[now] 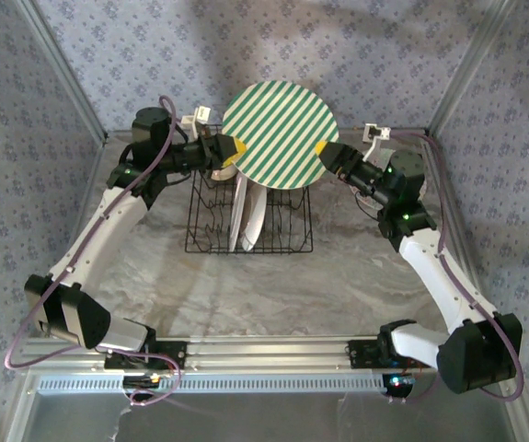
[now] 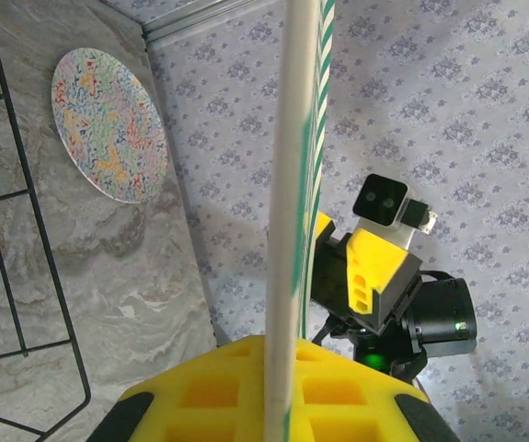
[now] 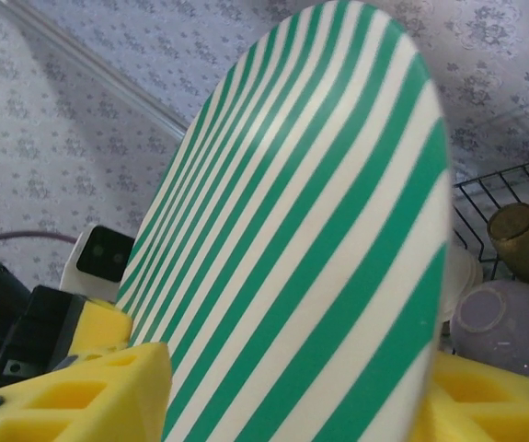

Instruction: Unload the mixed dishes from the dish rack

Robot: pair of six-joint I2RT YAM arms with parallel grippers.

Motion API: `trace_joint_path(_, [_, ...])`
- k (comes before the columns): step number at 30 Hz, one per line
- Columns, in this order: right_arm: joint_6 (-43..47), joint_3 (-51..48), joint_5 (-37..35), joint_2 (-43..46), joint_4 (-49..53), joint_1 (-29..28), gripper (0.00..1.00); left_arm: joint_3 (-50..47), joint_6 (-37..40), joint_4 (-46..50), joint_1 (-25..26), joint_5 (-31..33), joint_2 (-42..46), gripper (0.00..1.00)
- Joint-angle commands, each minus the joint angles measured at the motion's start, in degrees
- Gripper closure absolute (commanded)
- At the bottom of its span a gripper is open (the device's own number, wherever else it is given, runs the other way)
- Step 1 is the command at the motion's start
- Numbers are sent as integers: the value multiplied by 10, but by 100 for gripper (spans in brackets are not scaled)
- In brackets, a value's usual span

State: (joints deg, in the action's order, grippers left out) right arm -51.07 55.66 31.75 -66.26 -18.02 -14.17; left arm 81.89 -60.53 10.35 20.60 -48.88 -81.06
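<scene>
Green-striped plate [image 1: 280, 134] above dish rack [image 1: 196, 221], left hand [image 1: 232, 149] grasping the rim and right hand [image 1: 322, 149] closing on the opposite rim

Overhead view from behind, facing down; wrist views close (both on striped plate [image 3: 319, 239])

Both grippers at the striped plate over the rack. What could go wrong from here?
1. The green-striped plate is pinched at one rim edge by the left gripper, with the right gripper still closing on the opposite edge; if the arms move out of step, it may twist or slip.
2. It hangs above the dish rack, where white plates stand; a drop would likely hit them.
3. A speckled plate lies on the table near the wall; setting down there risks a clash.
</scene>
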Motion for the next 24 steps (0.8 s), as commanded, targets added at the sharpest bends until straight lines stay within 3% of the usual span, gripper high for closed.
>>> trace_joint_path(1, [0, 16, 2, -4, -19, -8, 47, 2, 13, -34, -4, -9, 16, 100])
trace_joint_path(9, [2, 22, 2, -10, -18, -12, 67, -1, 17, -28, -5, -6, 16, 100])
trace_joint_path(19, [6, 22, -4, -4, 3, -11, 100, -2, 21, -25, -5, -5, 9, 99])
trace_joint_path(22, [9, 23, -9, -4, 13, -11, 100, -2, 25, -22, -5, -4, 9, 86])
trace_joint_path(23, [10, 23, -10, -4, 16, -10, 100, -2, 27, -19, -5, -3, 10, 76])
trace_joint_path(24, [10, 24, -12, -3, 19, -9, 100, -2, 32, -16, -5, -1, 12, 58])
